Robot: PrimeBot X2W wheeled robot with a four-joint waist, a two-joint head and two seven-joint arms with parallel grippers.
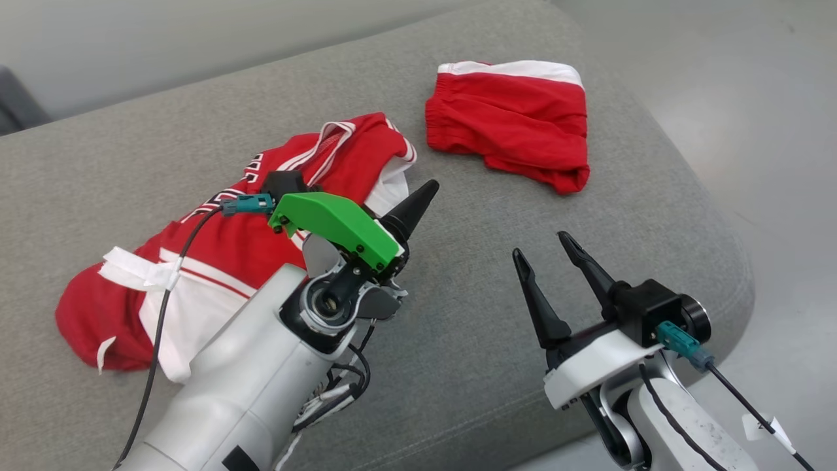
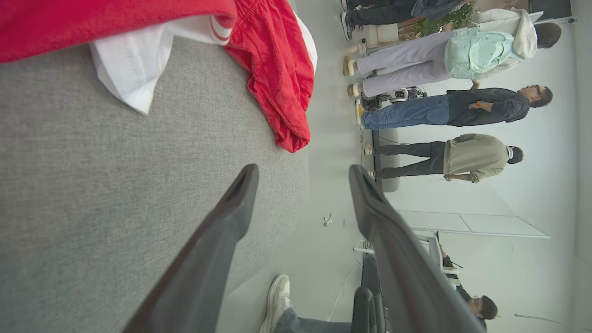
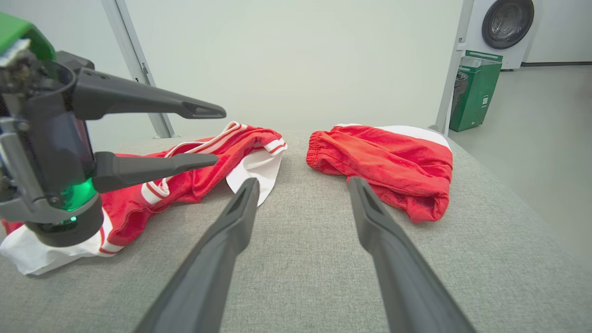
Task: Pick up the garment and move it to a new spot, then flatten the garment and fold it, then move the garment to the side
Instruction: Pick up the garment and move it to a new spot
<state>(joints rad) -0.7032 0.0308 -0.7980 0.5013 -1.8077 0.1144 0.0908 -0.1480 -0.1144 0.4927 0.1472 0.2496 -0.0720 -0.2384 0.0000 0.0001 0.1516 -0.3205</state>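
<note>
Red jersey [image 1: 222, 252] lies just left of the left gripper [image 3: 220, 136].

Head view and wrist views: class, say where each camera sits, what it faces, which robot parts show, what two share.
Head view: on the head, looking down at the cushion, jersey and shorts; left claw and right claw, open.
Left wrist view: left wrist, rolled sideways, facing past the cushion toward people; own fingers.
Right wrist view: right wrist, facing across the cushion; own fingers, left claw.
Shared: both garments.
</note>
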